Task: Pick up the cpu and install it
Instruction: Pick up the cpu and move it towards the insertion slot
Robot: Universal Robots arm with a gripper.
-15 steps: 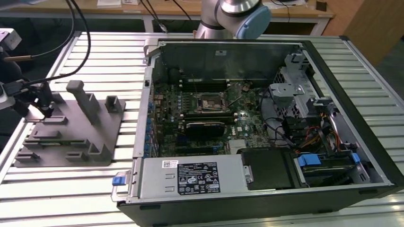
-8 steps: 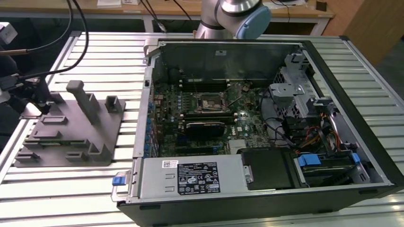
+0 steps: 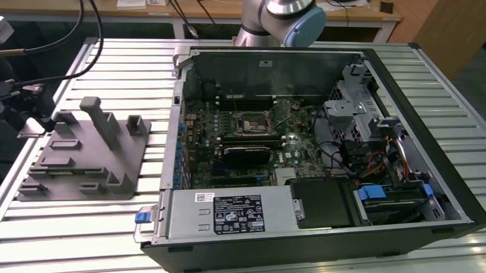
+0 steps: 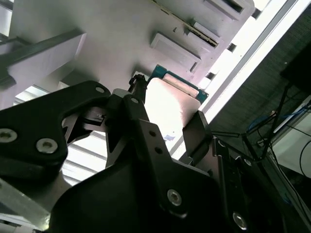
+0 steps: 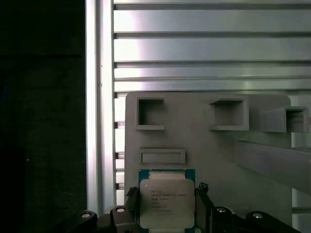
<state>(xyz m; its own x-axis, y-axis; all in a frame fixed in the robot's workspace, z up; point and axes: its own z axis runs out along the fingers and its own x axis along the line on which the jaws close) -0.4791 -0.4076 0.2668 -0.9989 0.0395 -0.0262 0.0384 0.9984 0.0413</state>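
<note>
Clamping cpu (image 5: 166, 206) by its edges w/ hand (image 5: 166, 194), over grey holder (image 5: 204, 131).

Open PC case (image 3: 304, 74) lies on its side on a slatted metal table (image 3: 114, 227), mobo (image 3: 205, 131) facing up. Socket (image 3: 253, 123) sits about mid-board w/ a dark frame. RAM slots (image 3: 247, 102) are just beyond it, toward the arm (image 3: 274, 23); a black block (image 3: 244, 154) is just on its near side. PSU (image 3: 227, 213) w/ label runs along the case's near edge, blue latch (image 3: 144, 216) at its corner on the exterior view's left. Drive cage (image 3: 353, 114) & wire bundles (image 3: 365, 165) sit on the exterior view's right. Grey fixture (image 3: 68, 162) w/ upright posts lies on the table on the exterior view's left, apart from the case. Arm base w/ blue cap stands behind the case. Black cables (image 3: 99, 28) run down to the exterior view's left edge.
</note>
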